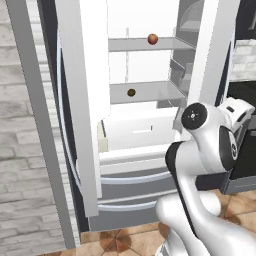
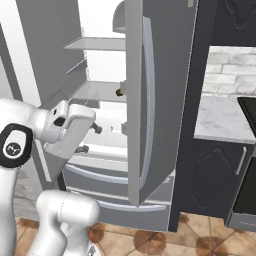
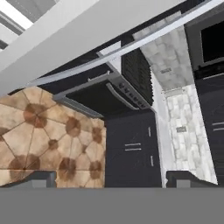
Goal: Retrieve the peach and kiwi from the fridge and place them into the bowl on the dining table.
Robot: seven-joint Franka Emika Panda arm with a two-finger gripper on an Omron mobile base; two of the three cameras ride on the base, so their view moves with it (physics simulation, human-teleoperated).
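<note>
kitchen with brown patterned floor tiles (image 1: 120, 240) and dark cabinets (image 2: 210, 170). we face the tall grey-silver fridge (image 1: 80, 100), doors open, white inside. the small reddish-orange peach (image 1: 152, 38) sits on an upper shelf; the dark brown-olive kiwi (image 1: 131, 92) on the shelf below. the hand (image 2: 89, 138) hangs before the fridge, fingers apart, holding nothing.

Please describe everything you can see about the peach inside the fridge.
The peach is a small, round, smooth fruit of reddish-orange colour. It sits alone on the upper grey shelf of the open fridge, near the shelf's middle, against the white back wall. It rests on the shelf, and nothing else touches it. The darker kiwi lies one shelf below, slightly to its left.
</note>
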